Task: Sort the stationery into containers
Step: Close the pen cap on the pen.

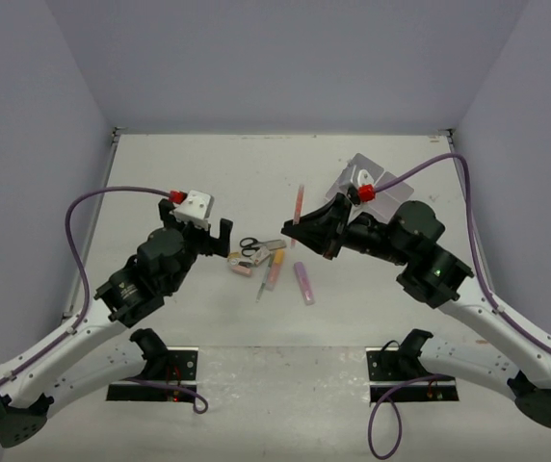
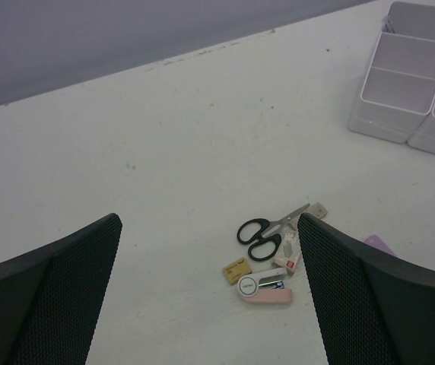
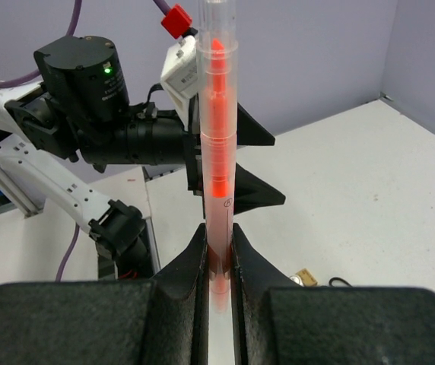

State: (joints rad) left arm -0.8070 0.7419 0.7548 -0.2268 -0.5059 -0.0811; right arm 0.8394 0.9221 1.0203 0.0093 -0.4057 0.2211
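Right gripper (image 3: 217,242) pinches an orange marker (image 3: 217,152) just right of the black-handled scissors (image 1: 249,244). Left gripper (image 2: 208,224), fingers spread wide, hovers just left of the scissors. White divided box (image 2: 402,71) sits beyond them, farther right.

We see a robotics lab cell: plain lavender panels (image 1: 285,58) wall in a scuffed white surface (image 1: 208,164), where the left arm (image 1: 150,269) and right arm (image 1: 420,250), trailing purple cables (image 1: 121,190), are bolted to black base plates (image 1: 155,371).
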